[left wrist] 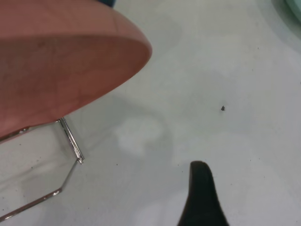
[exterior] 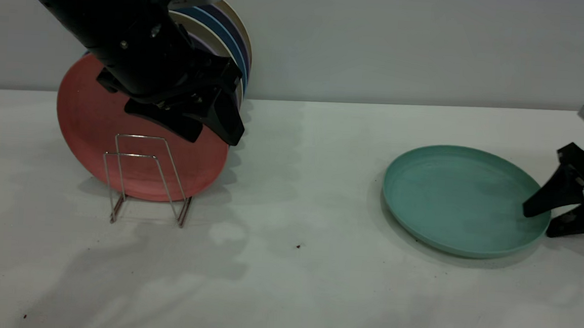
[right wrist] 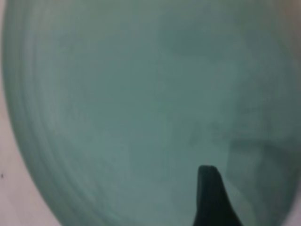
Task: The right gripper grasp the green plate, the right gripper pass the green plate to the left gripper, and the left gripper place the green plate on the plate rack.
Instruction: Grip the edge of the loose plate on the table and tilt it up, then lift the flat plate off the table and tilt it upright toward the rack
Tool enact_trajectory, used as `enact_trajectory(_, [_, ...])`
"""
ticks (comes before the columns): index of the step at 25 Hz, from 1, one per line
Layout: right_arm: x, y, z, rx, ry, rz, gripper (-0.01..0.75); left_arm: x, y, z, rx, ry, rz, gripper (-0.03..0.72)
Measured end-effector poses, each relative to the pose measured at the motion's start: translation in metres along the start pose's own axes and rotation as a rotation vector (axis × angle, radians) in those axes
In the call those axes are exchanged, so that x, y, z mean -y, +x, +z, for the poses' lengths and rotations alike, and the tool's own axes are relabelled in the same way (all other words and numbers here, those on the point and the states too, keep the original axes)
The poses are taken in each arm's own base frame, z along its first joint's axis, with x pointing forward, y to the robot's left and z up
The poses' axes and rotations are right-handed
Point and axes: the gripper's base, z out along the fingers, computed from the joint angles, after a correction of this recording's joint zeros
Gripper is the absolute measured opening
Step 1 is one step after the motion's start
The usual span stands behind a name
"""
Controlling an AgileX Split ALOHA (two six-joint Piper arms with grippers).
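Note:
The green plate [exterior: 464, 200] lies flat on the table at the right and fills the right wrist view [right wrist: 141, 94]. My right gripper [exterior: 539, 222] is open at the plate's right rim, with one finger over the inside of the plate and the other outside the rim, low to the table. One of its fingers [right wrist: 211, 197] shows above the plate's inside. My left gripper [exterior: 208, 128] is open and empty, and hovers in front of the pink plate above the plate rack [exterior: 144, 175]. One left finger [left wrist: 202, 197] shows over bare table.
A salmon-pink plate [exterior: 92, 121] stands upright in the rack, with blue and cream plates [exterior: 229, 33] behind it. The rack's front wire loops [left wrist: 70, 146] hold nothing. The white table [exterior: 301, 185] lies between rack and green plate. A small dark speck [exterior: 298, 246] lies on it.

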Motion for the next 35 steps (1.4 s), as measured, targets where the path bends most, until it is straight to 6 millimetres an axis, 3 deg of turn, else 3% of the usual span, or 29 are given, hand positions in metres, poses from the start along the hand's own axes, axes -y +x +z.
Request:
enact_trajectory(5, [-0.012,-0.002,0.011,0.012,0.033,-0.029,0.390,0.001,0.000,0.001,0.002,0.009,-0.019,0.553])
enact_trajectory(7, [-0.014,-0.003,0.014,0.027,0.058,-0.024,0.289,0.001,0.000,0.002,0.003,0.017,-0.034,0.553])
enact_trajectory(10, [-0.014,-0.004,0.015,0.041,0.079,-0.030,0.075,0.001,0.000,0.003,0.002,0.020,-0.042,0.553])
enact_trajectory(12, [-0.015,-0.005,0.015,0.050,0.071,-0.053,0.027,0.001,0.000,0.003,0.002,0.021,-0.044,0.553])
enact_trajectory(17, [-0.033,-0.002,0.023,0.033,-0.040,-0.153,0.015,0.007,0.000,0.004,0.003,0.046,-0.070,0.553])
enact_trajectory(23, [-0.084,0.004,0.038,0.012,-0.145,-0.297,0.015,0.024,0.000,0.009,0.016,0.092,-0.095,0.553])
enact_trajectory(27, [-0.110,0.009,0.043,0.003,-0.206,-0.382,0.015,0.027,0.004,0.024,-0.006,0.106,-0.135,0.553])
enact_trajectory(35, [-0.121,0.008,0.039,0.008,-0.239,-0.411,0.015,0.026,0.007,0.035,-0.014,0.126,-0.168,0.553])
